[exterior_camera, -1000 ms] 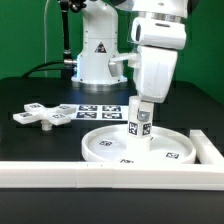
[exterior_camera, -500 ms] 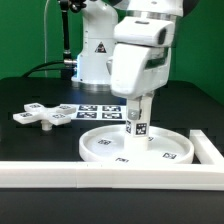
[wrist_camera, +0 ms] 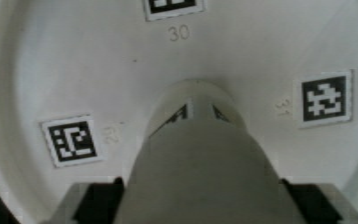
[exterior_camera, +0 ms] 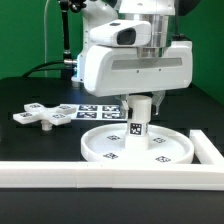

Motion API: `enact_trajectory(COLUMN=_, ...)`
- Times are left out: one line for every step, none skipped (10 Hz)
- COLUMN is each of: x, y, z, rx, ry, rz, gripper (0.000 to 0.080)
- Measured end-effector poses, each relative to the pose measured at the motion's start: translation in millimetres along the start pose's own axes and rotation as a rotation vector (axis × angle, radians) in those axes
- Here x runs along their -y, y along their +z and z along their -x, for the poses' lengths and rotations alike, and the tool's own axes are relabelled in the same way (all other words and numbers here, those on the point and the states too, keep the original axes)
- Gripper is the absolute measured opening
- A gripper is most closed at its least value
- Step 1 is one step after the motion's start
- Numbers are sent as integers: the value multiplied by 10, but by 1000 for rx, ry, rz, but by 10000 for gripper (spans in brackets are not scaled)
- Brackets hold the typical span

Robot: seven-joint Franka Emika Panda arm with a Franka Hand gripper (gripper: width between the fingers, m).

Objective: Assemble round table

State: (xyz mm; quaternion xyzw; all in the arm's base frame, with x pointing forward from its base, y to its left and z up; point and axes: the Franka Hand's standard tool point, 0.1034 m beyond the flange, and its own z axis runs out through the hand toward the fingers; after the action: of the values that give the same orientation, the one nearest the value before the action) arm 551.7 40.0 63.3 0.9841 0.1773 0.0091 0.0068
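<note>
The wide rimmed round disc (exterior_camera: 137, 146) lies flat on the table behind the white border wall. The short thick cylinder leg (exterior_camera: 138, 122) stands upright on the disc's middle, tags facing out. My gripper (exterior_camera: 141, 100) is shut on the leg's upper part, the hand straight above it. In the wrist view the leg (wrist_camera: 202, 160) runs between my dark fingers (wrist_camera: 101, 200) down onto the disc (wrist_camera: 87, 70), which shows several tags. The flat cross-shaped base piece (exterior_camera: 42, 116) lies on the table at the exterior view's left, apart from the gripper.
The marker board (exterior_camera: 100, 110) lies behind the disc. The long white border wall (exterior_camera: 100, 173) runs along the front and turns back at the exterior view's right (exterior_camera: 210, 150). The arm's base (exterior_camera: 90, 60) stands at the back.
The gripper hand has turned about the upright leg, now showing its broad side to the exterior view. The leg has stayed standing on the disc's middle.
</note>
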Motion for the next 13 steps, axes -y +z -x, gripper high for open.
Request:
enact_trajectory(x=-3, y=0, z=0, rx=0, ry=48, rz=0, gripper=409)
enact_trajectory(x=-2, y=0, z=0, rx=0, ry=82, rz=0, gripper=409)
enact_trajectory(x=-4, y=0, z=1, rx=0, ry=161, rz=-1, gripper=409)
enact_trajectory(x=-8, y=2, z=3, rx=-5, ry=266, rz=-8, gripper=409)
enact_trajectory(x=-13, y=4, z=6, rx=-19, ry=375, rz=-15, gripper=409)
enact_trajectory(x=-12, y=7, z=12, rx=-28, ry=492, rz=-26, gripper=409)
enact_trajectory(x=-14, y=9, z=15, rx=-30, ry=630, rz=-39, gripper=409)
enact_trajectory(x=-18, y=10, z=15, rx=-29, ry=739, rz=-49, gripper=409)
enact_trajectory(x=-19, y=11, z=16, rx=-27, ry=827, rz=-54, gripper=409)
enact_trajectory(x=-20, y=12, z=16, rx=-27, ry=870, rz=-53, gripper=409)
enact_trajectory(x=-21, y=11, z=16, rx=-26, ry=910, rz=-59, gripper=409)
enact_trajectory(x=-27, y=11, z=17, rx=-24, ry=963, rz=-64, gripper=409)
enact_trajectory(x=-27, y=11, z=17, rx=-23, ry=991, rz=-67, gripper=409)
